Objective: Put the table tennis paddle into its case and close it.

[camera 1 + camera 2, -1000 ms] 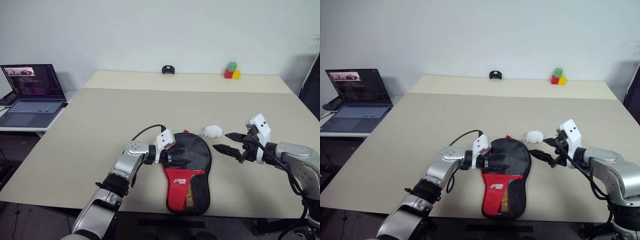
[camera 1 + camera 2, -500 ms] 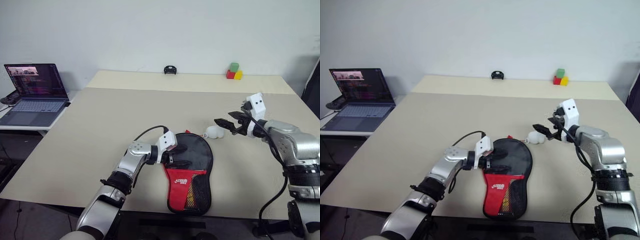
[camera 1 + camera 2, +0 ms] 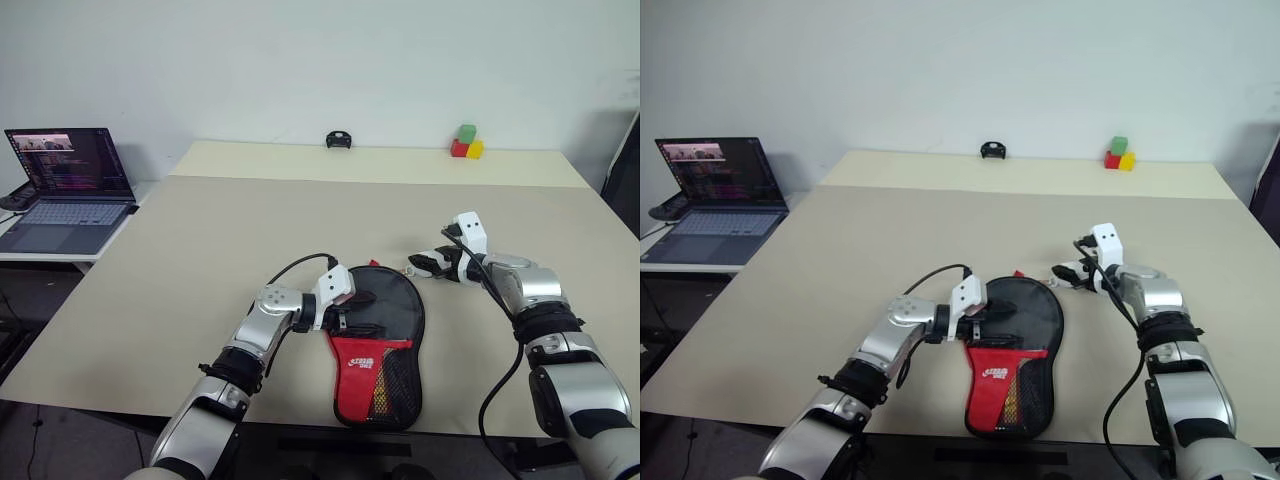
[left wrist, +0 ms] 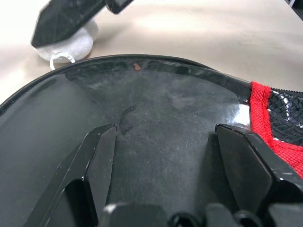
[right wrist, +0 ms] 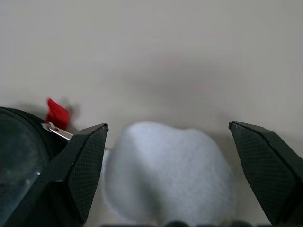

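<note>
Case point(image 3: 378, 340), a flat paddle-shaped pouch, lies near the front edge of the matte beige table point(image 3: 200, 250); its round upper part is smooth black fabric with a dull sheen, its narrower lower part is red cloth with a white logo and a black mesh pocket. The table tennis paddle cannot be made out apart from the case. The left gripper point(image 4: 163, 163) rests over the black upper part, its two wedge-shaped black fingers point(image 4: 97, 161) spread apart with the fabric between them and nothing clamped. Just beside the case's rounded top lies a fluffy white pom-pom point(image 5: 168, 172) on a small metal ring, with a little red tab point(image 5: 57, 113) near the zip end. The right gripper point(image 5: 168, 165) hovers with its textured black fingers wide apart on either side of the pom-pom, not closed on it. Small red, green and yellow blocks point(image 3: 465, 143) sit at the table's far edge.
</note>
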Controlling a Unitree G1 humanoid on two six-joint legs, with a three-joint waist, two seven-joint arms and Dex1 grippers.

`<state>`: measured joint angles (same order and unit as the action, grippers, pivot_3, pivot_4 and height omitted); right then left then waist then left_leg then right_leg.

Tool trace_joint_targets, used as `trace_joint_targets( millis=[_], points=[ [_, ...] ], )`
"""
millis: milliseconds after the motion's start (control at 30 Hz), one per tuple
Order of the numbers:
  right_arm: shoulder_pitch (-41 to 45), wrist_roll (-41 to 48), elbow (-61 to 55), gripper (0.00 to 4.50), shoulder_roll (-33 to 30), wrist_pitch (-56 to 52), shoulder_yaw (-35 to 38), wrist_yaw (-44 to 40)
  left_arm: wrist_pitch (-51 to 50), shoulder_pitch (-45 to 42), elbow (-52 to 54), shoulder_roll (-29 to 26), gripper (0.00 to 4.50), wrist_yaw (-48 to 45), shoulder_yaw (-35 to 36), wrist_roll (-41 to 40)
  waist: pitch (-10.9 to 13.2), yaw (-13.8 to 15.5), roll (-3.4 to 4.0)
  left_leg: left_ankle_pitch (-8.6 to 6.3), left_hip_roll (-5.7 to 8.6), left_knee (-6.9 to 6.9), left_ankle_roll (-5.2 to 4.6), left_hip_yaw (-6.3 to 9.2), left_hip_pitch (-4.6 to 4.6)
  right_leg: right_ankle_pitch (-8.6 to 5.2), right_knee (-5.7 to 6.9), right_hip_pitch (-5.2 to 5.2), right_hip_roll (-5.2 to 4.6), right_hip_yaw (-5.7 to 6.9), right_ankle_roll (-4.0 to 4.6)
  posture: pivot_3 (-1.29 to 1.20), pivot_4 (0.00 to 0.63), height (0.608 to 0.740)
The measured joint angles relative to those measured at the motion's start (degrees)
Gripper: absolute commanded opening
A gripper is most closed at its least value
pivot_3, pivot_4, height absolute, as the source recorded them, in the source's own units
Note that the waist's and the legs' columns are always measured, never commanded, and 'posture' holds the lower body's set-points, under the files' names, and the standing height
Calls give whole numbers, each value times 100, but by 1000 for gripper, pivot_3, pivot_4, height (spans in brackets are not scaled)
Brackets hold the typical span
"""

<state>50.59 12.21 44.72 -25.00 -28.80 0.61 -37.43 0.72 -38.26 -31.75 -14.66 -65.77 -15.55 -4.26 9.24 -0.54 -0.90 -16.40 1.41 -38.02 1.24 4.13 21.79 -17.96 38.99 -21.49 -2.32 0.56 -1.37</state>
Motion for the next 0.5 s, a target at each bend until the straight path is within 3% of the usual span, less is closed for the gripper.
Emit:
trace_joint_targets(
  millis=[133, 233, 500],
  points=[
    [7, -88, 135, 4500, 47, 98, 1, -28, 1, -69, -39, -22, 3608, -3, -59, 54, -1, -6, 2, 0, 0, -2, 0, 0, -2, 0, 3, 1, 0, 0, 0, 0, 150, 740],
    [6, -102, 140, 3925, 49, 101, 7, -57, 25, -100, -104, -24, 3663, -13, -105, 67, -3, -14, 5, 0, 0, -3, -1, 0, -4, 0, 4, 3, 0, 0, 0, 0, 150, 740],
    [-69, -190, -4, 1233, 88, 71, 18, -83, 227, -423, -772, 118, 3663, 1, -163, 109, -14, 2, 18, -2, 1, -8, -3, 1, -15, 1, 7, 17, 0, 2, -1, 0, 150, 740]
  ],
)
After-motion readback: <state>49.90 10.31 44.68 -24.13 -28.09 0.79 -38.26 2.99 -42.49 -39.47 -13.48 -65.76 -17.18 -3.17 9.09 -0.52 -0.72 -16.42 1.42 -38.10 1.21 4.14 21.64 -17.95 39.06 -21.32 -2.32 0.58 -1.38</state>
